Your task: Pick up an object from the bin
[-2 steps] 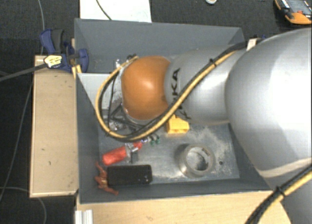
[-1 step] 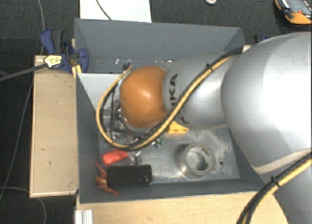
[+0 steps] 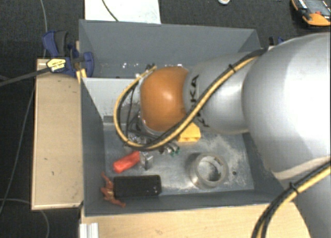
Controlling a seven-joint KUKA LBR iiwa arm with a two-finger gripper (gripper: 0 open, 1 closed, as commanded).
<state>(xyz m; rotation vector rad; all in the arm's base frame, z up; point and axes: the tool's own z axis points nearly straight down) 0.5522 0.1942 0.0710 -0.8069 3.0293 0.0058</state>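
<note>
Arm in from 3 o'clock, orange cover (image 3: 163, 100) over middle of bin (image 3: 170, 45). Gripper (image 3: 146, 159) low at 9 o'clock of floor, tucked under cover; clenched or released, could not tell. Red tapered piece (image 3: 126, 163) lay just beside it at 9 o'clock, contact unclear. Black box (image 3: 137, 185) at 6 o'clock of gripper, brown clawed bit (image 3: 108, 190) at box's 9 o'clock. Tape roll (image 3: 208, 169) at 4 o'clock, yellow block (image 3: 189, 134) at 2 o'clock.
</note>
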